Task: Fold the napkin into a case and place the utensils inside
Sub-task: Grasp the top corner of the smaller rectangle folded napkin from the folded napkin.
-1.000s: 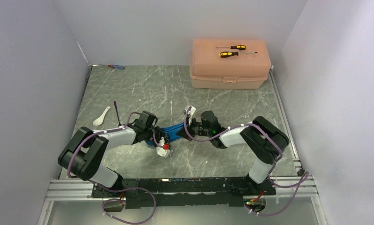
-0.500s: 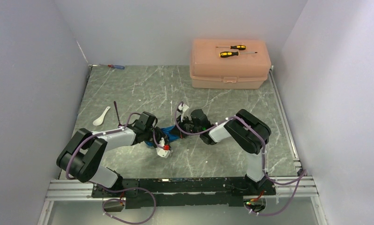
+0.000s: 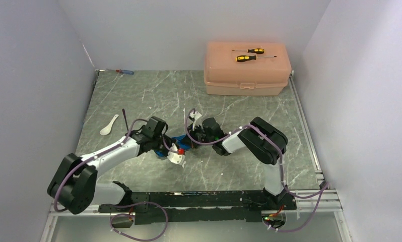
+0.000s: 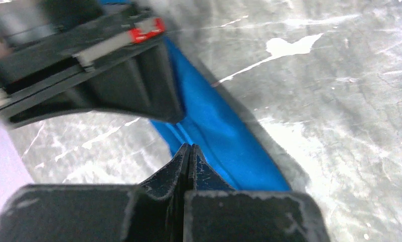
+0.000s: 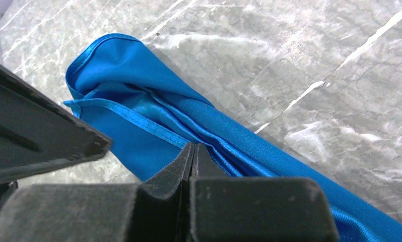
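Large peach plastic box (image 3: 247,75) blocks far right corner. Grey marble tabletop (image 3: 153,93) open from there to small white spoon (image 3: 108,126), left.

Bright, even overhead light; soft shadows, close-up wrist views partly blurred.

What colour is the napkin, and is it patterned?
Bright blue, plain with no pattern; the napkin shows best in the right wrist view.
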`<state>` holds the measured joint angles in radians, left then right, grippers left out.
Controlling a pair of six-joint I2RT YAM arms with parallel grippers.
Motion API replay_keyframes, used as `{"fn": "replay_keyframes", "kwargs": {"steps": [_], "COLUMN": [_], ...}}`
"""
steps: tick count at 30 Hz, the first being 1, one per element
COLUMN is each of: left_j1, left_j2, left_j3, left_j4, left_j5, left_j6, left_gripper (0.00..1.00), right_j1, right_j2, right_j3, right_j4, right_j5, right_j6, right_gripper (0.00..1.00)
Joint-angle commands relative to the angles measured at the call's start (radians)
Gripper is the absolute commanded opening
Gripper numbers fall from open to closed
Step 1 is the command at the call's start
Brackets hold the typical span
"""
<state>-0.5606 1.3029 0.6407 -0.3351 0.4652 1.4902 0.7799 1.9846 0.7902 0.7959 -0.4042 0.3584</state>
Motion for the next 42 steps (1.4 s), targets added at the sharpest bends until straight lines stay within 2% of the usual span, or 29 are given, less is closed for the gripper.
{"fn": "replay_keyframes", "kwargs": {"steps": [1, 7, 13, 16, 21, 25, 31, 36, 42], "left_j1": [-0.003, 0.021, 0.050, 0.050, 0.063, 0.064, 0.065, 0.065, 0.065], "left_j2": [-0.085, -0.175, -0.054, 0.009, 0.103, 0.100, 0.098, 0.098, 0.092], "left_j3": [0.079, -0.032, 0.020, 0.037, 0.080, 0.087, 0.082, 0.069, 0.059], "left_j4": [-0.202, -0.253, -0.282, -0.247, -0.190, -0.183, -0.164, -0.117, -0.077], "left_j5": [-0.052, -0.095, -0.087, -0.101, -0.142, -0.130, -0.139, -0.159, -0.172], "left_j6": [-0.154, -0.068, -0.073, -0.086, -0.156, -0.193, -0.246, -0.304, -0.366], "left_gripper": [0.03, 0.03, 0.03, 0.03, 0.03, 0.03, 0.03, 0.03, 0.03], "right_j1": [0.027, 0.042, 0.045, 0.044, 0.045, 0.045, 0.039, 0.039, 0.038], "right_j2": [0.000, -0.023, -0.031, -0.032, -0.066, -0.096, -0.130, -0.186, -0.225], "right_j3": [0.007, 0.014, 0.023, 0.033, 0.013, 0.008, 0.028, -0.040, -0.104], "right_j4": [-0.119, -0.153, -0.196, -0.212, -0.169, -0.121, -0.119, -0.003, 0.104], "right_j5": [0.123, 0.164, 0.208, 0.221, 0.196, 0.158, 0.124, 0.089, 0.093], "right_j6": [-0.048, -0.067, -0.073, -0.076, -0.097, -0.122, -0.151, -0.146, -0.096], "right_gripper": [0.00, 0.00, 0.00, 0.00, 0.00, 0.00, 0.09, 0.15, 0.16]}}
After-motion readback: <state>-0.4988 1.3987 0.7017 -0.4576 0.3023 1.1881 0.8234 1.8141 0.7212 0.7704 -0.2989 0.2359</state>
